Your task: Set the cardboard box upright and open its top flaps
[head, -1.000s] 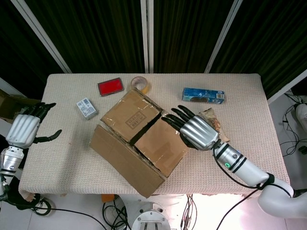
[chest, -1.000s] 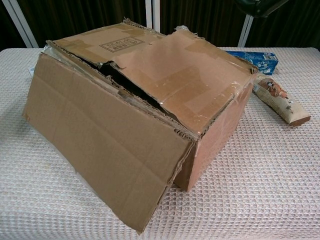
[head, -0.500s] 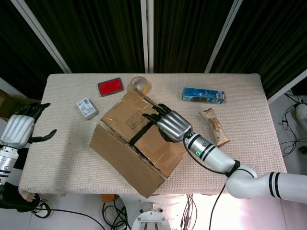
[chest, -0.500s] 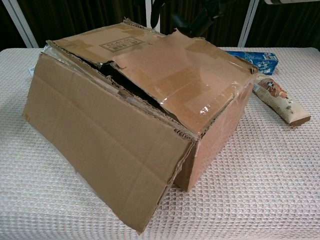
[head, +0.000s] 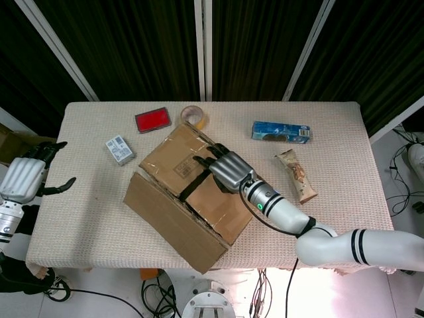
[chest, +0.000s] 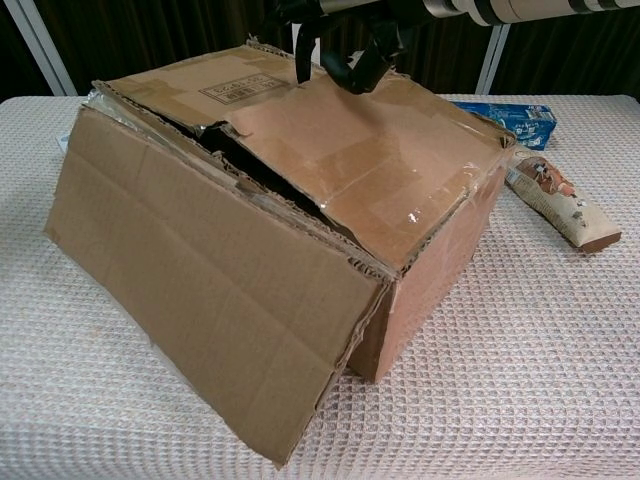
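Note:
The cardboard box (head: 167, 217) sits in the middle of the table, its two taped top flaps lying nearly flat and a long side flap hanging down at the front. In the chest view the box (chest: 200, 270) fills the frame, with a dark gap along the seam between the top flaps. My right hand (head: 224, 169) hovers over the box's top near that seam, fingers apart and holding nothing. From the chest view the same right hand (chest: 345, 40) hangs fingers-down at the far edge of the right flap. My left hand (head: 26, 179) is open beyond the table's left edge.
Behind the box lie a red flat tin (head: 153, 120), a tape roll (head: 193, 114) and a small blue-white packet (head: 120, 150). To the right are a blue carton (head: 281, 131) and a snack wrapper (head: 296, 175), both also seen in the chest view.
My right hand has moved left from beside the box's right side to above the top flaps. My left hand has drifted slightly outward. The box has not moved.

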Action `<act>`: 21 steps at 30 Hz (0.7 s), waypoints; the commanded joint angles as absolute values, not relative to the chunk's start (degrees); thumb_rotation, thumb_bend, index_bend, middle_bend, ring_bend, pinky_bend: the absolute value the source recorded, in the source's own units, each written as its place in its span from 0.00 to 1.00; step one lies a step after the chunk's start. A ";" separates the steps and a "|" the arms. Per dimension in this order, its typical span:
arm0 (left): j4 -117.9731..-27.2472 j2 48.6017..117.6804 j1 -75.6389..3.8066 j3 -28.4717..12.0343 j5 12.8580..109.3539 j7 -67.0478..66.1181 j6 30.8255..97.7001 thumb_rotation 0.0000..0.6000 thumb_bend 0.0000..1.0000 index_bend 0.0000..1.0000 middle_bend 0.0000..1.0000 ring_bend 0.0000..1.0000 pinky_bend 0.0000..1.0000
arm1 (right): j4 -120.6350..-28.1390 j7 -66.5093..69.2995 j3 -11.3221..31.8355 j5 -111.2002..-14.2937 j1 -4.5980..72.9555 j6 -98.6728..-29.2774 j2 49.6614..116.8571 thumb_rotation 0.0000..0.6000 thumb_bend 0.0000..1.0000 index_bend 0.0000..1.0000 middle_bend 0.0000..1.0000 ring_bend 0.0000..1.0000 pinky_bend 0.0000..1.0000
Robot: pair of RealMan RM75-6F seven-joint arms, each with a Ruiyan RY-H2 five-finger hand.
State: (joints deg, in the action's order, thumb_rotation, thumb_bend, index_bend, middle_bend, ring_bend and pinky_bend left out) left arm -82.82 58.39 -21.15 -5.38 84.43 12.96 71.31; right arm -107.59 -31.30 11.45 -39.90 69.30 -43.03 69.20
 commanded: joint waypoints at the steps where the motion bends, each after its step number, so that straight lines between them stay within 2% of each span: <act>1: -83.36 58.03 -21.28 -5.47 84.73 12.70 71.50 0.35 0.24 0.11 0.18 0.12 0.27 | -109.44 -32.26 10.81 -38.84 70.25 -45.07 68.47 1.00 0.78 0.00 0.38 0.00 0.00; 4: -84.08 57.65 -21.36 -5.49 84.87 12.23 71.55 0.35 0.24 0.11 0.18 0.12 0.27 | -111.12 -32.19 10.58 -39.17 70.12 -46.25 67.21 1.00 0.78 0.00 0.47 0.00 0.00; 9: -84.84 57.65 -21.35 -5.50 84.96 11.63 71.78 0.34 0.24 0.11 0.18 0.12 0.27 | -115.00 -31.28 10.62 -41.23 69.08 -47.87 63.67 1.00 0.78 0.00 0.55 0.02 0.00; 16: -85.55 57.89 -21.87 -5.60 85.18 10.49 71.49 0.35 0.24 0.11 0.18 0.12 0.27 | -123.85 -28.65 11.02 -48.14 64.69 -50.81 54.24 1.00 0.78 0.00 0.56 0.03 0.00; 21: -87.42 57.54 -22.27 -5.73 85.35 8.53 71.38 0.34 0.24 0.11 0.18 0.12 0.27 | -131.04 -24.75 10.98 -56.67 59.00 -52.59 45.29 1.00 0.78 0.00 0.56 0.04 0.00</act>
State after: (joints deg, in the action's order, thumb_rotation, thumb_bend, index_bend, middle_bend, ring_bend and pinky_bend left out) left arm -87.08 57.64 -22.15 -5.70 85.33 8.88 71.45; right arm -127.03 -27.27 10.99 -51.97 62.52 -51.17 49.95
